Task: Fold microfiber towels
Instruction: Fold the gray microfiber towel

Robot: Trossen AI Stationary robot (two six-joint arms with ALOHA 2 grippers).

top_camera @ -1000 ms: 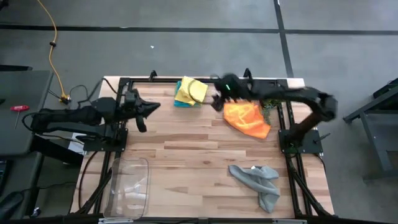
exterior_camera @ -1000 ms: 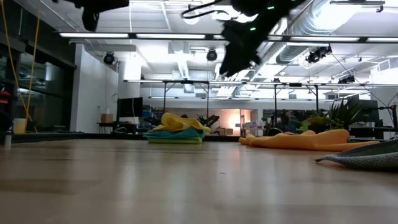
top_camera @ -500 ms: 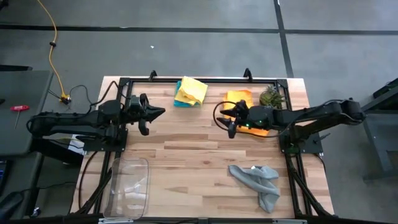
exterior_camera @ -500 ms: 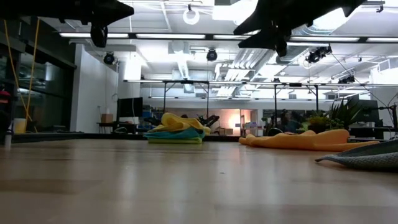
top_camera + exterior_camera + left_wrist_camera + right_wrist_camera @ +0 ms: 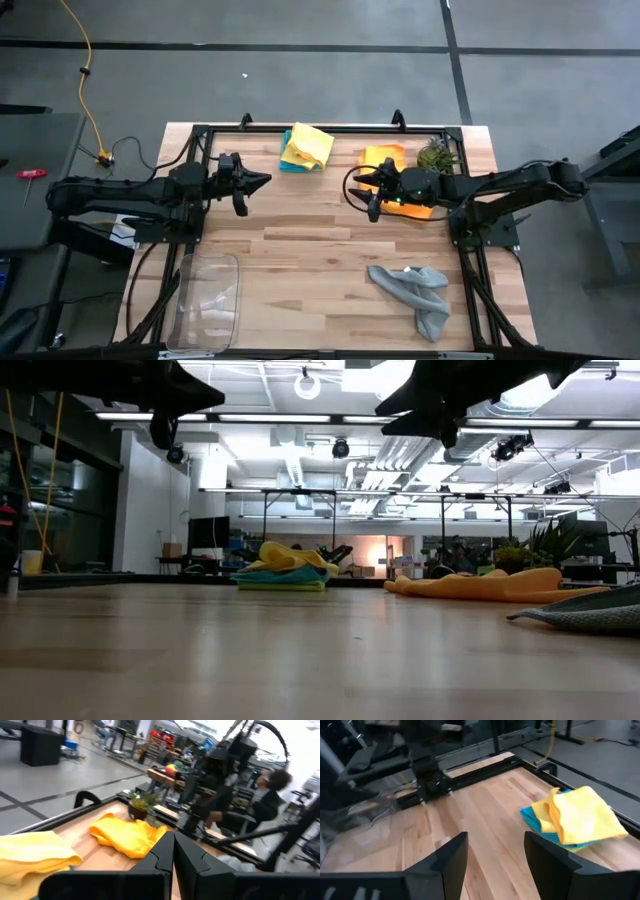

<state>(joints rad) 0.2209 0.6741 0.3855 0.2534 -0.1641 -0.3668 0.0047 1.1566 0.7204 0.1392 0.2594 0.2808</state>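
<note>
Both arms hover over the table (image 5: 300, 240), nothing held; two towels not yet on the stack.

Largest first: the tray (image 5: 208, 298) sits at the near-left corner, out of the work zone. The grey towel (image 5: 412, 290) lies crumpled near-right, probably next or last in the queue. The orange towel (image 5: 392, 158) lies at the far edge beside the plant (image 5: 436, 155), partly under the right arm. The stack (image 5: 305, 148), yellow over teal with lime at the base, sits far-centre, likely the drop spot for finished folds. The right gripper (image 5: 368, 195) hangs with fingers spread and empty, just off the orange towel. The left gripper (image 5: 256, 183) waits left of centre, fingers pressed together.
</note>
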